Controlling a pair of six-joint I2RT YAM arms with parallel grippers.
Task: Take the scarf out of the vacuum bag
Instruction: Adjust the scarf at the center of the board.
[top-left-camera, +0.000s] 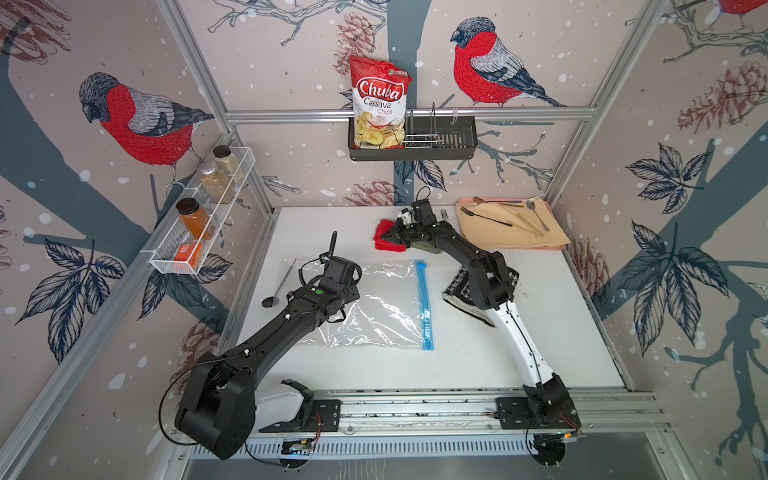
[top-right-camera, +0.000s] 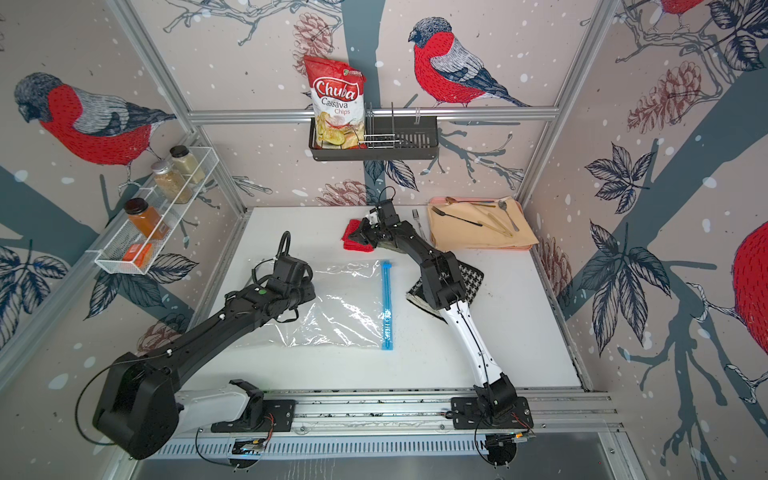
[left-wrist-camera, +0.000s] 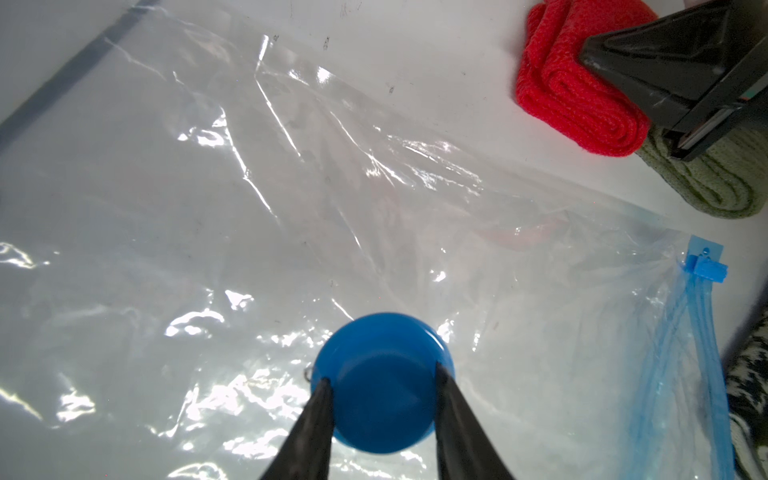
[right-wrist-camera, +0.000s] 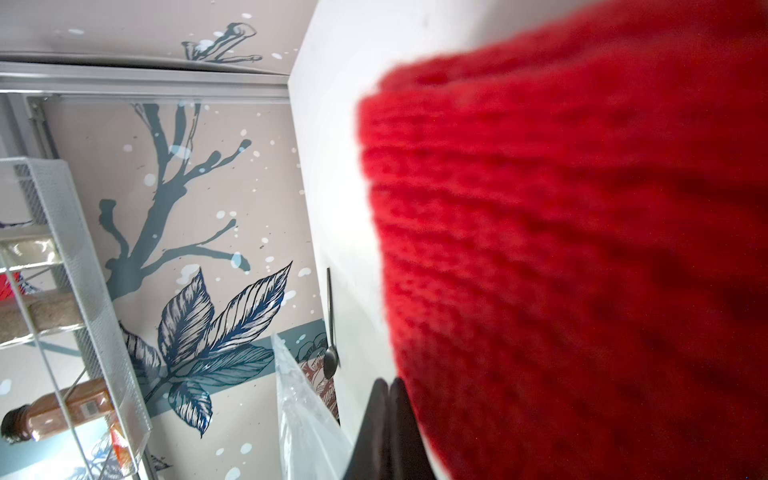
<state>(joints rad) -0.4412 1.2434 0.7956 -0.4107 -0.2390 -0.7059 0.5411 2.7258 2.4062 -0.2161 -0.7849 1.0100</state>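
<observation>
While the left gripper (left-wrist-camera: 382, 376) stands partly open, its fingers clamped on either side of the round blue valve cap (left-wrist-camera: 382, 340), the vacuum bag (top-left-camera: 374, 307) lies flat on the white table (top-left-camera: 540, 332). The houndstooth scarf (top-left-camera: 456, 291) lies outside it, just beyond the blue zip strip (top-left-camera: 424, 303), partly under the right arm. The right gripper (right-wrist-camera: 388, 384) is fully closed on nothing, tips at the red knit piece (top-left-camera: 386, 245).

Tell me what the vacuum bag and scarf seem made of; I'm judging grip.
The vacuum bag: thin clear plastic film, glossy; it wrinkles and throws glare. The scarf: woven cloth, matte, perhaps wool; black-and-white houndstooth weave, cream edge.
</observation>
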